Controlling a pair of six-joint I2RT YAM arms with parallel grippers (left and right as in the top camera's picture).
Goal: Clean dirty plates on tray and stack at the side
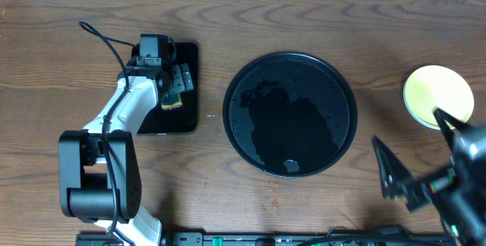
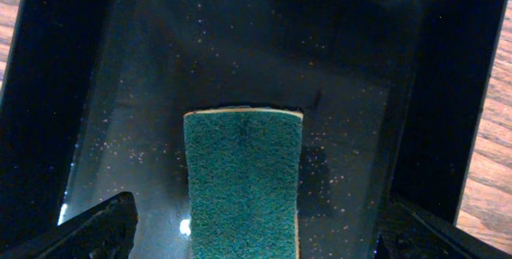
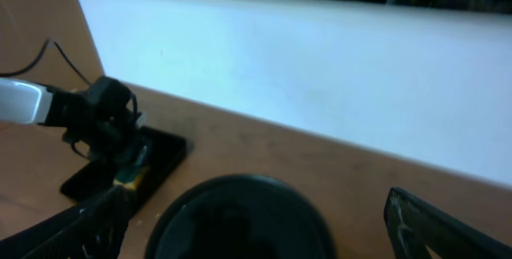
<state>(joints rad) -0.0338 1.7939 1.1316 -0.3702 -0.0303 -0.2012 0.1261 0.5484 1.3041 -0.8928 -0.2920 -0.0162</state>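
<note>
The round black tray (image 1: 290, 115) sits mid-table, glossy, with no plate on it; it shows dark and blurred (image 3: 240, 221) in the right wrist view. A pale yellow plate (image 1: 438, 96) rests on the table at the far right, beside the tray. My right gripper (image 1: 418, 143) hangs open just below that plate, nothing between its fingers (image 3: 438, 225). My left gripper (image 1: 173, 88) is open over the small rectangular tray. Its fingers (image 2: 98, 231) straddle a green sponge (image 2: 242, 181) lying flat without touching it.
The rectangular black tray (image 1: 188, 117) lies left of the round tray, speckled with droplets (image 2: 264, 43). A white wall (image 3: 320, 75) runs along the table's far edge. The left arm's base (image 1: 179, 239) stands at the front left, with a cable (image 1: 106, 41) behind it.
</note>
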